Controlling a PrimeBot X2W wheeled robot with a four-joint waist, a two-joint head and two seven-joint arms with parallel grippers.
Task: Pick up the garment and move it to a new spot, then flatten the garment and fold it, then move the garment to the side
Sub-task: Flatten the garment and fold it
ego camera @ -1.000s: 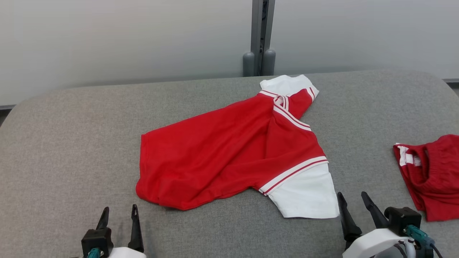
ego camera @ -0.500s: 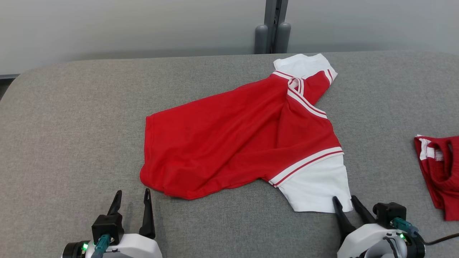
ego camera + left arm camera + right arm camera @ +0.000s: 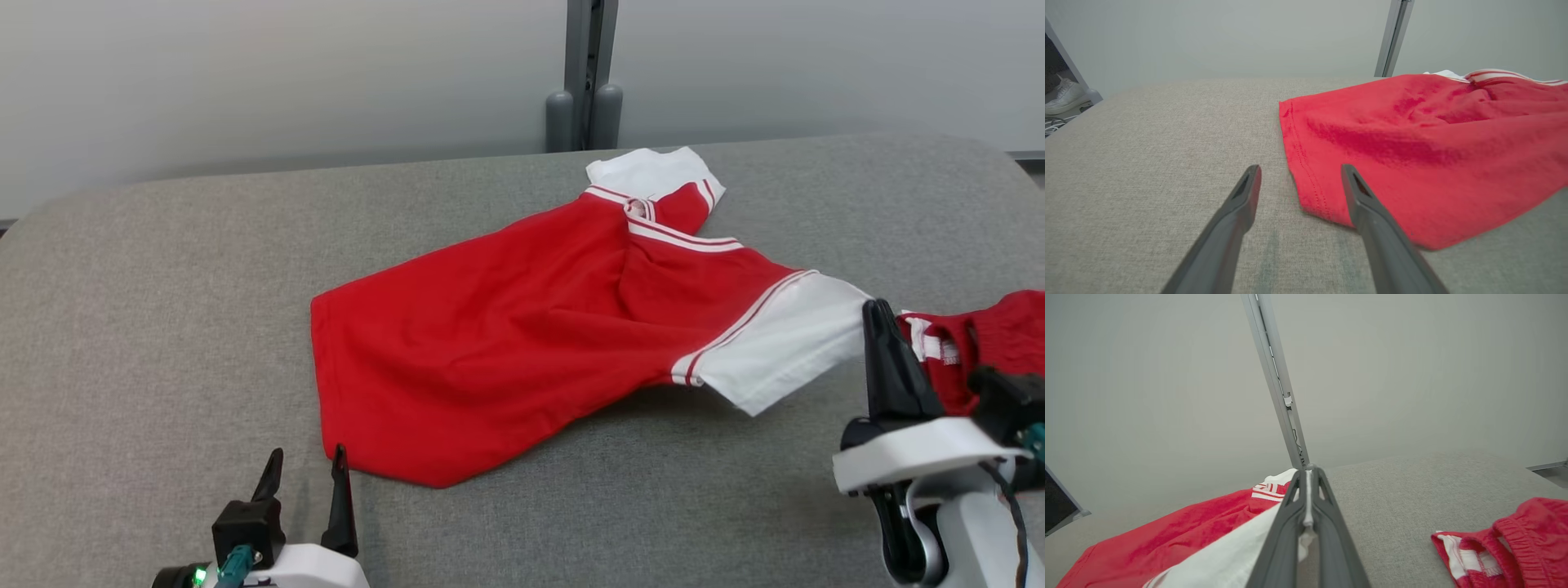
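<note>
Lying on the grey padded surface, the garment is spread ahead of the left claw and off to the left of the right claw. Its red body is rumpled, with the hem end nearest the left claw.

Right claw: the fingers are pressed fully together, and the edge of the white sleeve is pinched between them. In the right wrist view a thin strip of white cloth is seen running up the seam between the two fingers. The sleeve is drawn out taut from the red body towards this claw and is raised off the surface, with a shadow cast beneath it.

Left claw: the fingers are held wide apart and nothing is gripped. It is poised low over the surface, with the hem corner just ahead and to the right of its right finger. Contact with the cloth cannot be told.

A pair of red shorts is noted just right of the right claw, apart from the sleeve. A grey post stands beyond the far sleeve.
</note>
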